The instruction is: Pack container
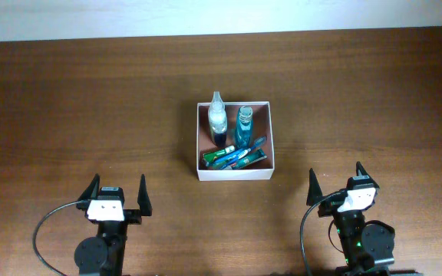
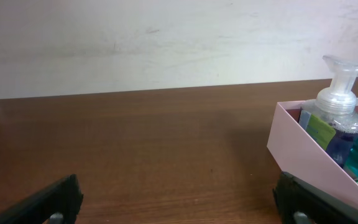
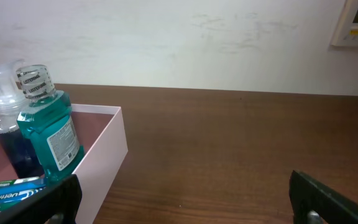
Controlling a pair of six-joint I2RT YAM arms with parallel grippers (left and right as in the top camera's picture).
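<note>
Overhead view: you see the container [image 1: 235,174] standing near the middle of the bench [image 1: 90,100], a little right of centre, and already loaded. A clear pump bottle [image 1: 217,121] and a teal mouthwash bottle [image 1: 244,126] stand side by side in its far half, and several green and blue tubes [image 1: 235,157] lie across its near half, against the near wall. No loose item shows elsewhere on the bench, so the filling appears done or close to it. You cannot tell from here whether a lid or further items are called for. The left pincer [image 1: 119,184] and the right pincer [image 1: 336,175] sit at the near edge, well apart from the container on either side, each with fingers spread wide and nothing between them. Left wrist view: the container's pale wall [image 2: 309,155] appears at the right, with the pump bottle rising above it and the teal bottle just beyond. The two dark fingers [image 2: 48,202] at the bottom corners stand wide apart over bare wood. Right wrist view: the container lies at the left, the mouthwash bottle in front of the pump bottle and the tubes low beside them. This pincer's fingers [image 3: 334,199] are likewise spread and hold nothing. Judged so, both arms look parked, and little if anything is left to pack.
</note>
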